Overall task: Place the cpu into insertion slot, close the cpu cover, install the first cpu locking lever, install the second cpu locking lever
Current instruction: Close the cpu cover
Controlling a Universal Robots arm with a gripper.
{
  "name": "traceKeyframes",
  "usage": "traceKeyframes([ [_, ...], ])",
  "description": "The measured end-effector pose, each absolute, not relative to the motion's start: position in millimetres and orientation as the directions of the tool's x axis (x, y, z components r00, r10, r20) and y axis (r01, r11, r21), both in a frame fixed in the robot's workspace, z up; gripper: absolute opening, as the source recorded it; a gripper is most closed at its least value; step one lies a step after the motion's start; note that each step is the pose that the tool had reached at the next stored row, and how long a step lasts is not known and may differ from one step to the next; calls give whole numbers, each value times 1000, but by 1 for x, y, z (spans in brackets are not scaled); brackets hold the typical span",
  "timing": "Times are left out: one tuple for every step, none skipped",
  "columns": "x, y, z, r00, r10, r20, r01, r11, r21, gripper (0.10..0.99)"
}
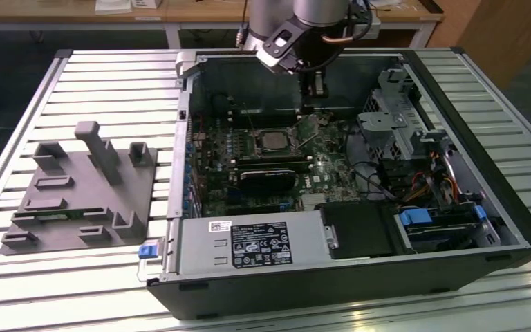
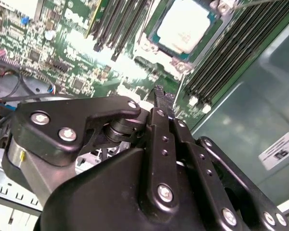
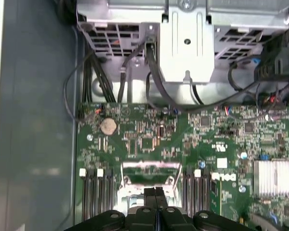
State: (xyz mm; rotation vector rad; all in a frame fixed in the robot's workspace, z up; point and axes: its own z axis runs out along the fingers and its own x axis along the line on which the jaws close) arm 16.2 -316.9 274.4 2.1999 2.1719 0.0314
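The cpu [image 1: 270, 140] lies flat in the insertion slot [image 1: 252, 133] on the green board inside the open computer case, its pale metal top [image 2: 185, 26] uncovered. The cpu cover [image 1: 312, 126] stands raised at the slot's edge on the exterior view's right; in the first wrist view its silvery frame [image 3: 149, 169] lies just beyond my fingertips. My gripper [image 1: 314, 88] hangs over that raised cover, a little above the board. In both wrist views its black fingers [image 3: 155, 193] [image 2: 159, 98] are pressed together, with nothing visible between them. A thin wire lever [image 2: 179, 94] runs beside the fingertip.
Long black memory slots [image 2: 120, 19] flank the socket. A metal drive cage [image 1: 390, 131] and cable bundles [image 1: 422, 183] crowd the case on the exterior view's right. A power supply [image 1: 247, 245] sits at the front. A grey fixture [image 1: 81, 187] stands on the slatted table outside.
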Motion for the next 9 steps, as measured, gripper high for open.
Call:
traceKeyframes([
  [18,-317,274,13,1000,-21,999,-12,50,106],
  [21,-317,274,13,1000,-21,999,-12,50,106],
  [23,-317,274,13,1000,-21,999,-12,50,106],
  [25,-317,274,13,1000,-21,999,-12,50,106],
  [27,-317,274,13,1000,-21,999,-12,50,106],
  [29,-317,274,13,1000,-21,999,-12,50,106],
  [31,-317,274,13,1000,-21,999,-12,50,106],
  [34,-317,274,13,1000,-21,999,-12,50,106],
  [36,-317,274,13,1000,-21,999,-12,50,106],
])
